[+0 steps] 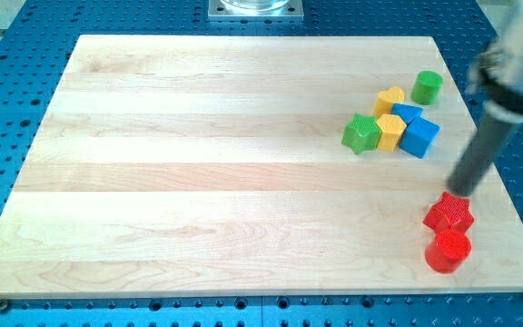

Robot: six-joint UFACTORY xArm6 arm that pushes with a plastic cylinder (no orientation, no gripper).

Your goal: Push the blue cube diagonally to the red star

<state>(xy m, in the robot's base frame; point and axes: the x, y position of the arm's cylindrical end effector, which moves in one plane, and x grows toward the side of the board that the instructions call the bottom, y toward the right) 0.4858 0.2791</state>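
While nothing's pushed yet, red star [448, 213] sits nr view's bottom right; my tip [459, 193], bare rod w/ no hold on anything, touches it. Blue cube [419, 136] farther up, apart: whole push left.

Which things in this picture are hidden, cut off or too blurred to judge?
- My tip: blurred; contact with the red star is unclear.
- Arm's upper part: blurred, cut off by the view's top right edge.
- Second blue block: partly hidden behind the blue cube and yellow blocks; its shape is unclear.
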